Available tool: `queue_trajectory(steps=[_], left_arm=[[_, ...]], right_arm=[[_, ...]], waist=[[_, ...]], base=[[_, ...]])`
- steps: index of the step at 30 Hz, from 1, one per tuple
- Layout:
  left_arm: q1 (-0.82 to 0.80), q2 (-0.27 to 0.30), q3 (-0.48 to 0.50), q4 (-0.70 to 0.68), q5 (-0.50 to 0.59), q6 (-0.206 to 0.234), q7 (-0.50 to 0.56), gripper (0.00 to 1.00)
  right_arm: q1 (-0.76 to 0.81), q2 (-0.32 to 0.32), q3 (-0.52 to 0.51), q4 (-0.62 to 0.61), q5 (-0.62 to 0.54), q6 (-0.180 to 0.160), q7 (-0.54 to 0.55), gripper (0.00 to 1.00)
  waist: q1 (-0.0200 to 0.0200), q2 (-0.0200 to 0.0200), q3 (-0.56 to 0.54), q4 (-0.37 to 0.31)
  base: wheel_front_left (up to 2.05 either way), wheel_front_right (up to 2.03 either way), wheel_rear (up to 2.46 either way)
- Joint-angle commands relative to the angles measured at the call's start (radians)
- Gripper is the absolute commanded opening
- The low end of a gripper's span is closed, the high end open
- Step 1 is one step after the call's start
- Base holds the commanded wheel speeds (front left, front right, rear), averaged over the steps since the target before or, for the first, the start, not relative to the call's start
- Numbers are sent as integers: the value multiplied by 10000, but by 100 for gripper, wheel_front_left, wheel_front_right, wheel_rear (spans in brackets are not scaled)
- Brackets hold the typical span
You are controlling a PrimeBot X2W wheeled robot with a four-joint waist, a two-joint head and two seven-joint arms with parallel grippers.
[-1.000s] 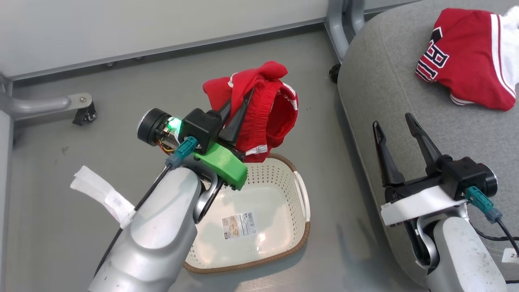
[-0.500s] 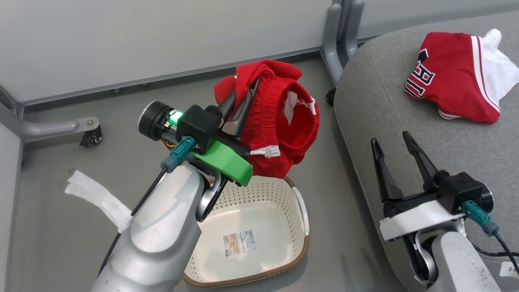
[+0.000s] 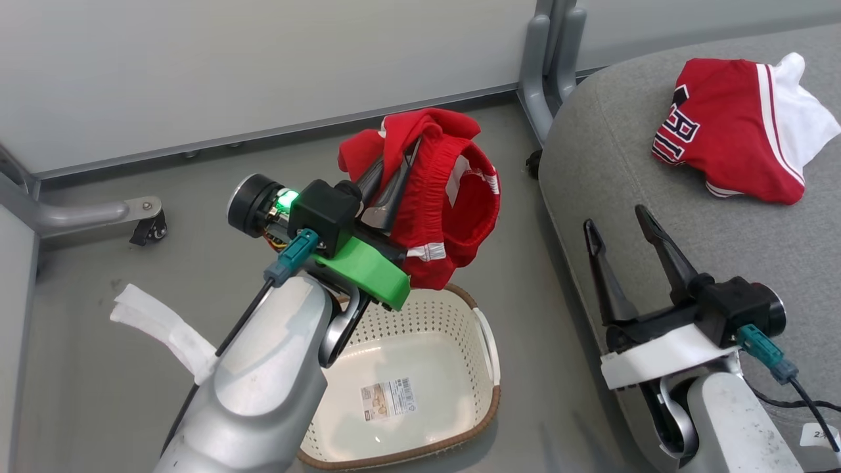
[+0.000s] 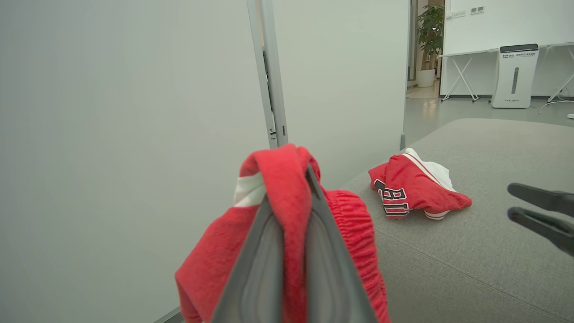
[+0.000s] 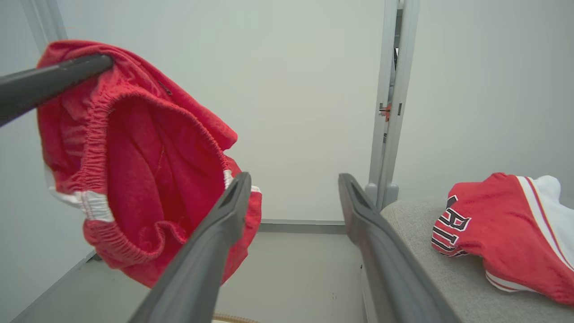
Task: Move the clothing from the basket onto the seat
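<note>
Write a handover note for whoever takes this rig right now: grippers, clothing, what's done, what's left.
Left gripper: shut on the red shorts, which hang in the air above the far rim of the basket, short of the seat.
Right gripper: open, holding nothing, over the seat's near edge.
Done: the lettered garment lies on the seat. No clothing shows in the visible part of the basket.
Left: carry the red shorts over the seat and release them there.
</note>
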Motion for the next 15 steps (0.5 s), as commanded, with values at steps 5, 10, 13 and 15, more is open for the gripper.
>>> queue_trajectory(steps=[5,10,13,15], left_arm=[[145,-5,-15,20,7,-30,-6,0],[142,-8,-37,21,17,-42,-6,0],[133,-9,-66,-12,19,-47,-6,0],[86,-10,-93,-38,15,-51,-6,0]], right_arm=[[-318,-50,796,-462,86,-7,-49,100],[-528,-101,1954,-706,252,-7,-49,100],[-684,-110,2589,-655,348,-7,-48,100],[-816,-121,2945,-505,378,-7,-49,100]], waist=[[1,0,-30,58],[1,0,-48,120],[1,0,-27,159],[1,0,25,202]], base=[[0,0,0],[0,0,0],[0,0,0],[0,0,0]])
